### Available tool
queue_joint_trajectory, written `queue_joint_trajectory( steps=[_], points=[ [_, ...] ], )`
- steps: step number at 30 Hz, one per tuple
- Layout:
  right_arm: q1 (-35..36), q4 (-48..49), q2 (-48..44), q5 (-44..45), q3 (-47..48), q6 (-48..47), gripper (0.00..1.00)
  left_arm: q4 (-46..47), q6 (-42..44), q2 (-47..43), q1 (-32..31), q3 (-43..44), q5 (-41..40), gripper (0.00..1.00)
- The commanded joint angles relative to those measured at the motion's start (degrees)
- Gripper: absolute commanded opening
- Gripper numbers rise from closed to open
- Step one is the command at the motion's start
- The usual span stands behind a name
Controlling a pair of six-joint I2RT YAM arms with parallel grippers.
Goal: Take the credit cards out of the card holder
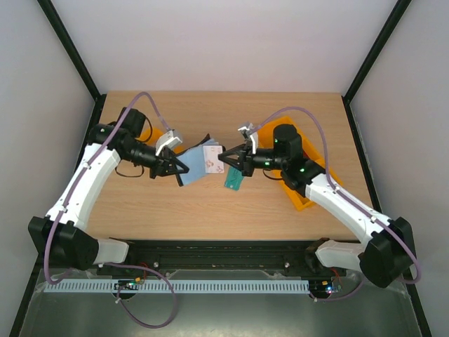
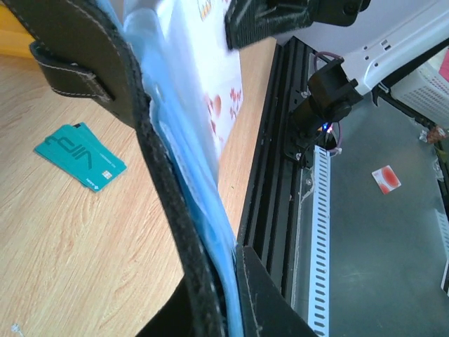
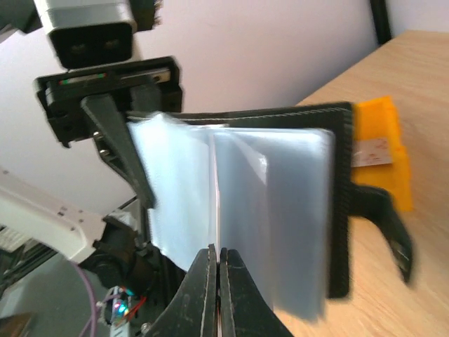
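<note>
Clamping small black folding card holder [image 1: 200,163] aloft in left gripper [image 1: 179,168]; pinching its thin white red-patterned card [image 1: 212,156] with right gripper [image 1: 224,160]. Noting teal-green plastic credit cards [image 1: 233,181] lying on wooden table [image 1: 140,210] nearby. Judging them stiff, light, slick: gripping exposed edge squarely.

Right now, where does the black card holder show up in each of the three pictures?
Top external: the card holder is mid-table, held between both arms' jaws.
Left wrist: very close, its black edge sweeps from top left to bottom centre.
Right wrist: centre of the picture, open, clear sleeves facing the camera.
Shared landmark: the wooden table, seen in all three.
</note>
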Motion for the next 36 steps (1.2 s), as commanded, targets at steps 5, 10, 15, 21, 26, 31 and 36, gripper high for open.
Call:
queue_joint_trajectory(
  steps=[5,10,15,21,26,31,36],
  points=[
    [-8.0,-4.5,-6.3,6.3,-0.3,-0.7,0.02,4.9,-5.3,-2.5,3.2,-0.6,0.5,0.02],
    [-11.4,-3.8,-6.0,8.8,0.0,3.2,0.01,8.6,-9.6,-3.3,6.3,-1.3,-0.7,0.02],
    [-12.2,-5.6,-5.9,15.3,0.5,5.3,0.02,11.8,-13.3,-3.4,8.4,-2.3,-1.9,0.02],
    [-13.7,-7.4,-5.9,17.9,0.9,5.4,0.02,12.9,-15.0,-2.6,9.9,-0.4,-5.9,0.02],
    [-13.9,-10.9,-5.3,20.4,2.6,5.2,0.02,13.6,-16.7,-4.2,10.9,1.4,-10.0,0.02],
    [-13.9,-12.6,-5.7,20.8,3.8,4.9,0.02,13.7,-18.0,-7.3,10.9,2.3,-15.1,0.02],
    [-13.9,-9.9,-2.6,20.8,5.3,5.0,0.02,12.7,-19.2,-3.5,10.9,6.4,-17.7,0.02]
  ],
)
